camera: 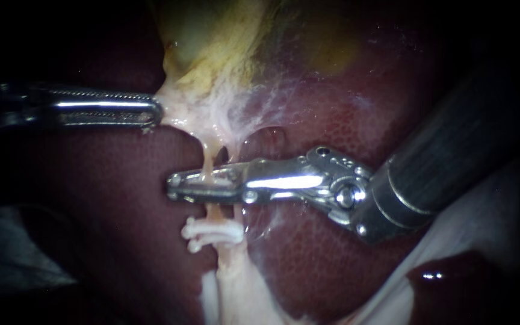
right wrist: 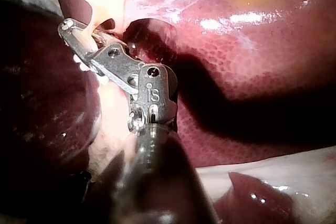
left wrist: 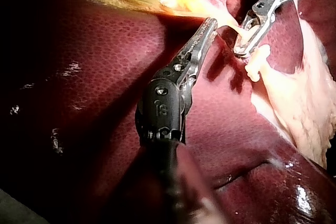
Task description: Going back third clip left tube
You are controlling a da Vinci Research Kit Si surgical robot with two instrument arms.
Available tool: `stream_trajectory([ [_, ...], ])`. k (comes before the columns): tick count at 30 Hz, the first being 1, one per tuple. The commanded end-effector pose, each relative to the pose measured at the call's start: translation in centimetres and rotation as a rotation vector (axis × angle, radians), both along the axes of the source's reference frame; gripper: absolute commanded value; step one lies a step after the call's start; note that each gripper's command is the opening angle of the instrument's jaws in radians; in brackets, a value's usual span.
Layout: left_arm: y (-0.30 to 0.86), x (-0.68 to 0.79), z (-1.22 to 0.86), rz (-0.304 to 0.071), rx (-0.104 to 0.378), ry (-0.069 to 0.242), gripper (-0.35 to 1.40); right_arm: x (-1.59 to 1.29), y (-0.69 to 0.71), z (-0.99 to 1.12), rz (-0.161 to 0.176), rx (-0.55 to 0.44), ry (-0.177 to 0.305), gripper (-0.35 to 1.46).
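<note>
My right instrument reaches in from the right, and its jaws lie across the thin left tube, shut on it from both sides. A third white clip shows pale through the slot between the jaws. Just below them, two white clips sit on the same tube. My left instrument comes from the left, jaws shut on the pale tissue at the gallbladder neck, holding it taut. In the left wrist view my left instrument grips that tissue, with my right instrument and a clip just beyond. The right wrist view shows my right instrument on pale tissue.
Dark red liver lies to the left and right of the tubes. Pale fatty tissue runs down from the clips. Whitish film spreads over the liver right of the gallbladder neck. The right instrument's thick dark shaft fills the right side.
</note>
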State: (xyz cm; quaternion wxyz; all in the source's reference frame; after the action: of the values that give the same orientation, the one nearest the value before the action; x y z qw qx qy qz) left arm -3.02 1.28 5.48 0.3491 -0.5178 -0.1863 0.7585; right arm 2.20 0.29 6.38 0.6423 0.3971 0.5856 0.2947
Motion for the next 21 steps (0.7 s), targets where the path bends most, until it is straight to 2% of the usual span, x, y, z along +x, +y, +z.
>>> stream_trajectory([
  [1, 0.00, 0.00, 0.00, 0.000, 0.000, 0.000, -0.35, 0.00, -0.01, 0.03, -0.003, -0.013, 0.005, -0.27],
  [2, 0.00, 0.00, 0.00, 0.000, 0.000, 0.000, -0.35, 0.01, -0.01, 0.05, -0.003, -0.019, 0.005, -0.05],
  [5, 0.00, 0.00, 0.00, 0.000, 0.000, 0.000, -0.35, 0.07, 0.00, 0.14, 0.007, -0.024, -0.015, 0.34],
  [7, 0.00, 0.00, 0.00, 0.000, 0.000, 0.000, -0.35, 0.11, 0.02, 0.22, 0.033, -0.037, -0.047, 0.45],
  [8, -0.01, 0.00, 0.00, 0.000, 0.000, 0.000, -0.35, 0.12, 0.04, 0.28, 0.046, -0.042, -0.069, 0.48],
  [12, -0.01, 0.00, 0.00, 0.000, 0.000, 0.000, -0.35, 0.09, 0.08, 0.47, 0.052, -0.056, -0.106, 0.49],
  [16, -0.01, 0.00, 0.00, 0.000, 0.000, 0.000, -0.35, 0.01, 0.13, 0.59, 0.059, -0.058, -0.121, 0.49],
  [21, -0.01, 0.00, 0.00, 0.000, -0.001, 0.000, -0.35, -0.08, 0.15, 0.62, 0.057, -0.058, -0.120, 0.49],
])
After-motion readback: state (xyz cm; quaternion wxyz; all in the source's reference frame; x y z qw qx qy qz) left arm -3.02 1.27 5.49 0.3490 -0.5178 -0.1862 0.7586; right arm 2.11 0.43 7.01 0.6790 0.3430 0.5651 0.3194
